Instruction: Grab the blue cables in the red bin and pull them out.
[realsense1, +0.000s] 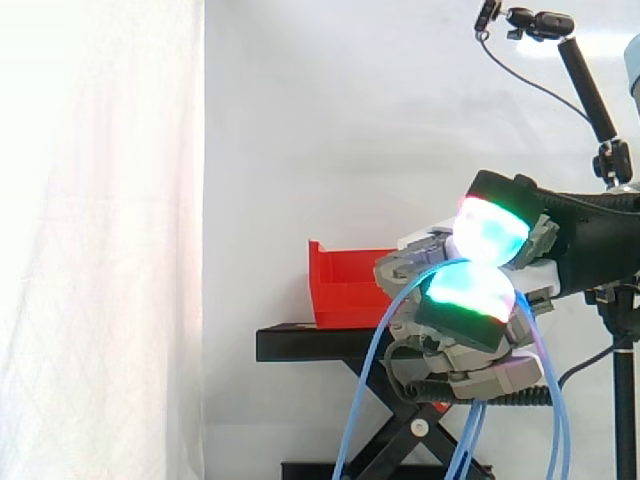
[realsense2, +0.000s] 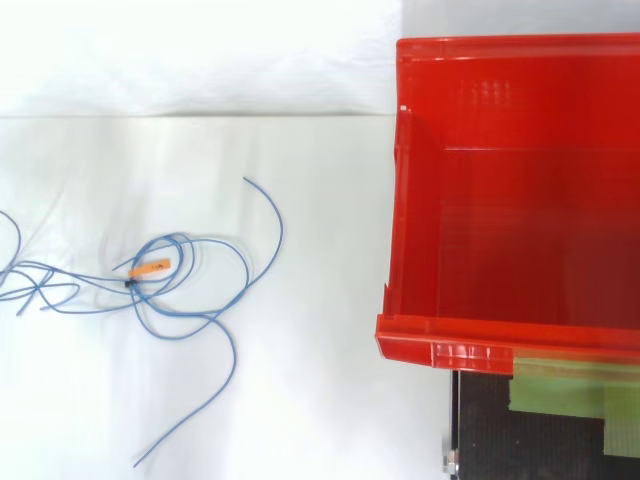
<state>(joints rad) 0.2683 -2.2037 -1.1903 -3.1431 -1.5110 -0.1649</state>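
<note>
Blue cables (realsense1: 378, 340) outside the bin (realsense2: 400, 200), fingers (realsense1: 490, 228) closed on them.
In the side view, my hand (realsense1: 470, 350) sits right of the red bin, its fingers curled round cables that hang past the black stand (realsense1: 300, 343). From above, I see strands lying on the white surface left of the bin, apart from it. They carry an orange tag (realsense2: 150, 267) whose writing I cannot read, and green tape (realsense2: 560, 388) crosses the stand.

red bin (realsense2: 450, 352) on the black stand (realsense1: 300, 343), blue cables (realsense2: 131, 285) on the white surface (realsense2: 300, 400).
</note>
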